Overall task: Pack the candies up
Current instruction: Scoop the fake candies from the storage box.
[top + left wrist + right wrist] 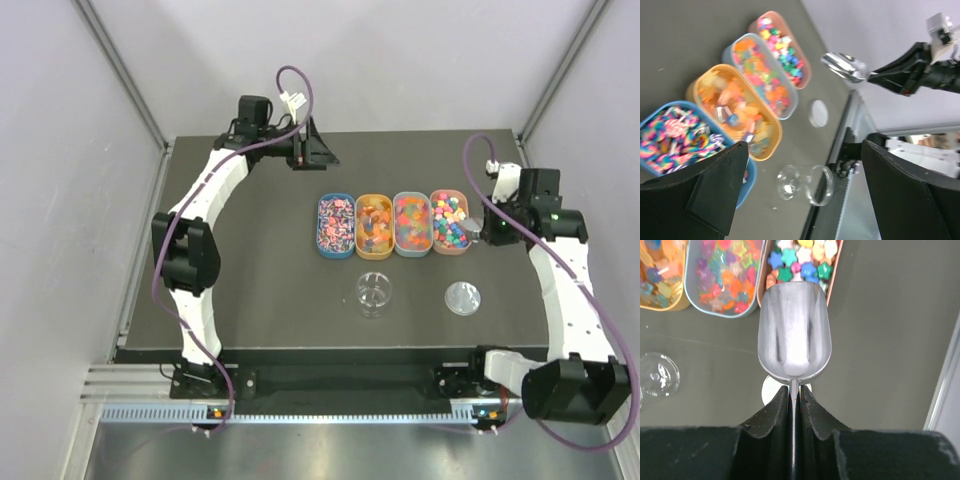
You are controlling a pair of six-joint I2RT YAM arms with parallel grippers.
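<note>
Sitting sorted in four oval trays, the candies; clear jar nearby looks empty. R gripper clamps scoop handle, L gripper spread apart. Lid in plain view on the table.

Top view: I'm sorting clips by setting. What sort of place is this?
Probably a robot test booth: two arms bolted to a dark table, plain walls closing it in, and trays of candies in a row.
</note>
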